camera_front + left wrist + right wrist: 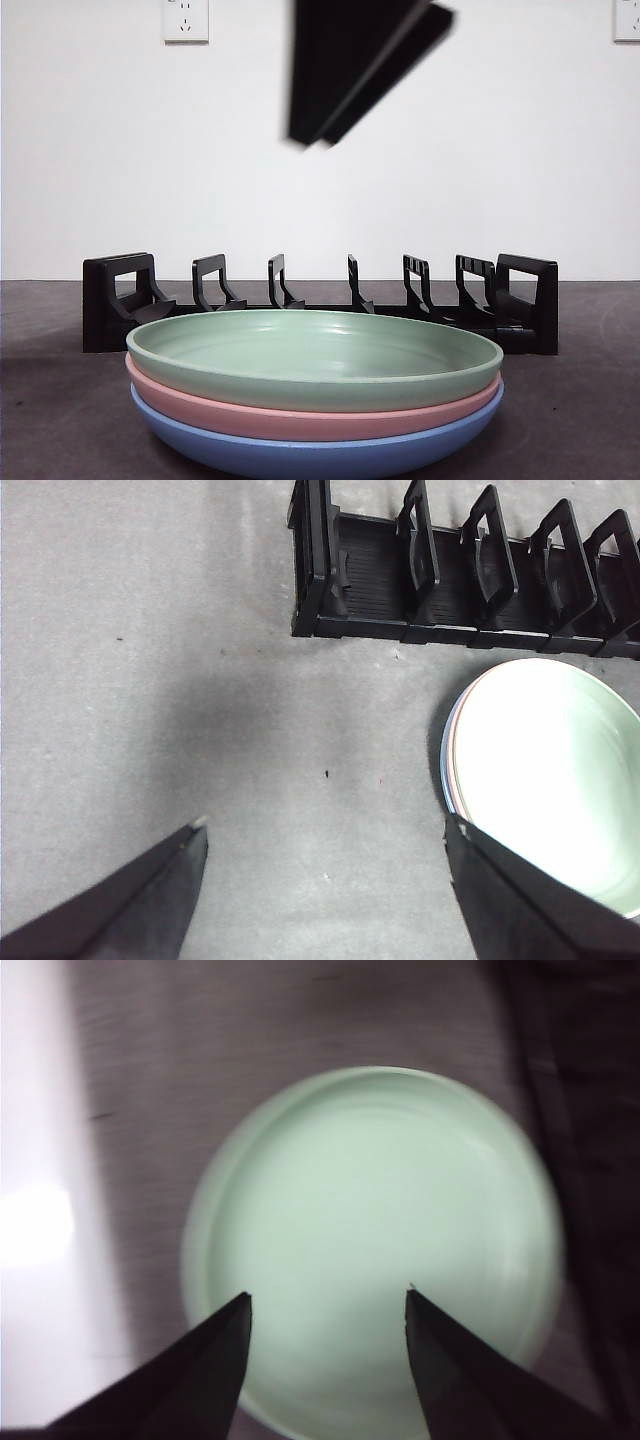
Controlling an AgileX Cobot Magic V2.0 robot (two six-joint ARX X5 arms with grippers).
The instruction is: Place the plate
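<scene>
The right tool [328,1300] hangs above a round, pale green, glossy plate [372,1210], its two black, pointed jaws parted with a clear gap between them, nothing held. Both jaw tips lie over the plate's shallow inner basin, on the side nearer the camera. The plate fills the middle of the view, its raised rim showing as a lighter ring around the basin. It rests on a pink and a blue plate, stacked on a dark grey, matte worktop [200,1050]. One side of the worktop is washed out by a bright white glare. On the opposite side a dark, blurred shape [585,1080] lies beside the plate, too smeared to identify
</scene>
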